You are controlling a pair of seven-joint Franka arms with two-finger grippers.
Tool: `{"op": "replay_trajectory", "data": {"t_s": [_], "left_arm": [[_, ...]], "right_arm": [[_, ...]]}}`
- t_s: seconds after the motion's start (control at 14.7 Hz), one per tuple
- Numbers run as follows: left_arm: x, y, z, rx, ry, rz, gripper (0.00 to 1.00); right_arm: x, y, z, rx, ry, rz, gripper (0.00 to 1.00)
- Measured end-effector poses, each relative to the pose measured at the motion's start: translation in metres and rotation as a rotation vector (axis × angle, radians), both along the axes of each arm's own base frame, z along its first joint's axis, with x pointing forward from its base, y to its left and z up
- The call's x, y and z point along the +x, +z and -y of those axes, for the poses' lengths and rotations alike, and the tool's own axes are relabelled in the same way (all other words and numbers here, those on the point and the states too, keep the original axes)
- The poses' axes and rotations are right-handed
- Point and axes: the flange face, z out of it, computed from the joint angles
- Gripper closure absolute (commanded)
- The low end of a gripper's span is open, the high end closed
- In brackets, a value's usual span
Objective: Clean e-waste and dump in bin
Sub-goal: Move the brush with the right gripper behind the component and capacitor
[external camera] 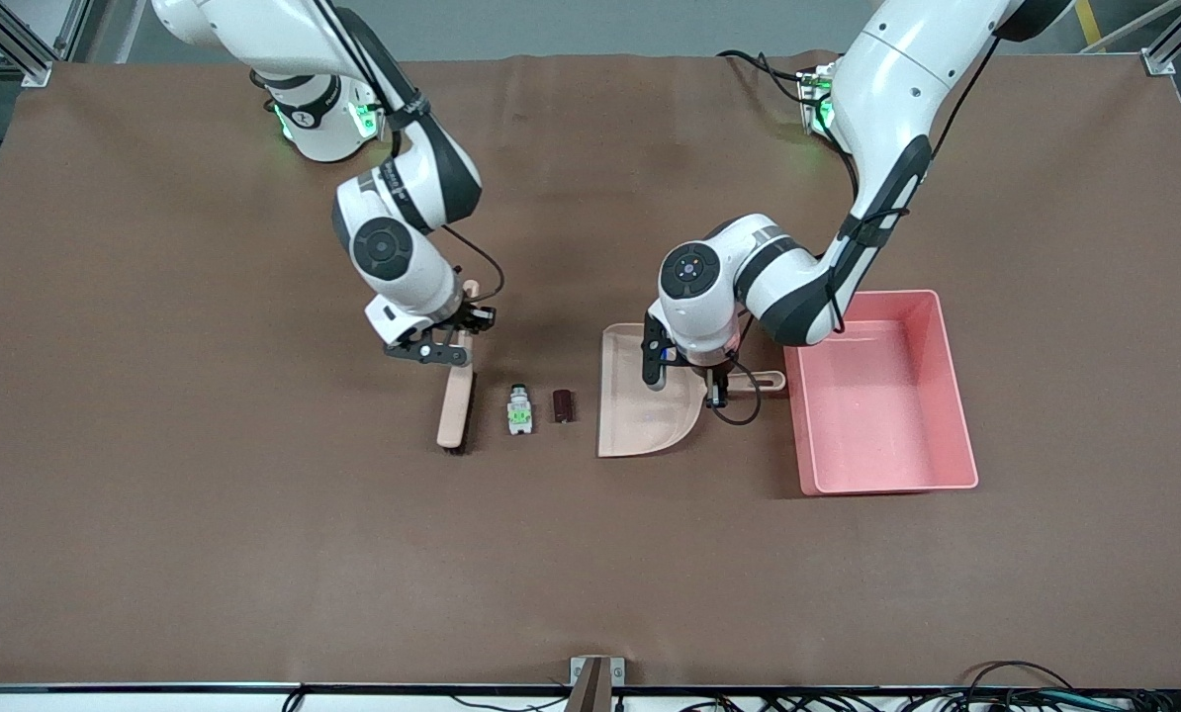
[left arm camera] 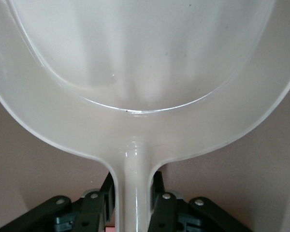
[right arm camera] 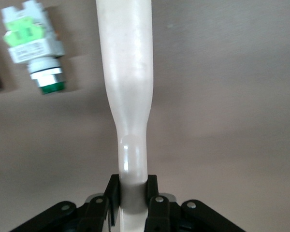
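The right pincer (external camera: 455,341) clamps the brush (external camera: 456,394) handle; the left pincer (external camera: 717,374) clamps the dustpan (external camera: 640,415) handle. Between brush and dustpan on the tabletop (external camera: 254,554) lie the white-and-green component (external camera: 519,410) and dark block (external camera: 563,405). The pink bin (external camera: 952,396) sits beside the dustpan, toward the left arm's end.

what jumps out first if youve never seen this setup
The pink bin at the left arm's end of the table draws the eye first. Beside it lies the beige dustpan, its handle clamped in the left gripper. The right gripper holds a brush, with the white-and-green component and dark block lying between brush and dustpan.
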Motion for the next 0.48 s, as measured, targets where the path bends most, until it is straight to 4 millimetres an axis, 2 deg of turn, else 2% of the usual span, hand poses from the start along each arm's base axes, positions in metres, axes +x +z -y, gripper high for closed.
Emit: {"op": "replay_trajectory", "data": {"t_s": [0.2,0.48], "left_arm": [[0.000,0.000,0.000,-0.001,0.000,0.001,0.73],[0.000,0.000,0.000,-0.001,0.001,0.001,0.73]], "right_arm": [[-0.006,-0.011,-0.039,-0.006,-0.006,0.006,1.00],[-0.002,-0.016,-0.059,-0.005,-0.016,0.015,1.00]]}}
